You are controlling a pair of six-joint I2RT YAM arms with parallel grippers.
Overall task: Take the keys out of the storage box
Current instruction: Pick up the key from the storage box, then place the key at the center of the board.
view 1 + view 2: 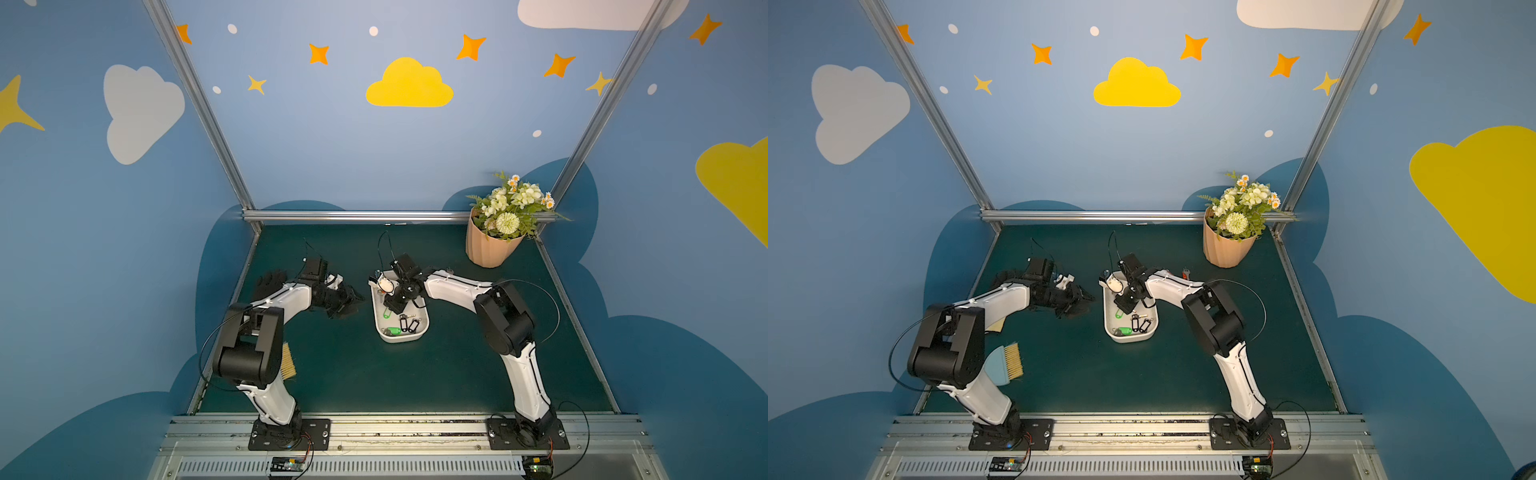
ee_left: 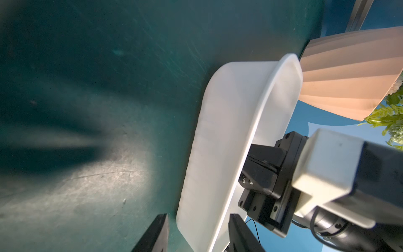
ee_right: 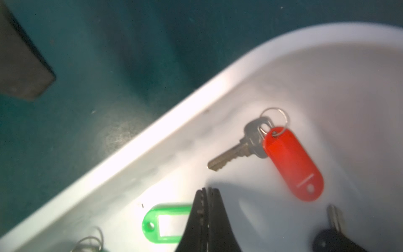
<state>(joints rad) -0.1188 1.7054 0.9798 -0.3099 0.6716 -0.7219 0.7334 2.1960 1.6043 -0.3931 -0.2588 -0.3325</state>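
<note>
You work on a dark green mat closed in by blue walls painted with clouds and stars.

In both top views the box sits mid-mat, its long side running near to far. A peach pot of flowers stands at the far right and a brush lies at the near left. The keys lie in the box's near half: two black tags side by side, a green one by the near wall and another green one farther in. Your right gripper points down into the box's far half. Your left gripper hangs just left of the box, apart from it.

In the left wrist view, that gripper's two fingers stand apart. The box's outer wall shows between them, with the pot behind it. One finger is clear of the wall. You cannot tell whether the other touches it.

In the right wrist view, the right gripper's jaws are pressed together, with nothing visible between the tips. They sit over the box floor and cover one end of a green tag. A key with a red tag lies just beyond, untouched. A black tag shows at the picture's edge.
</note>
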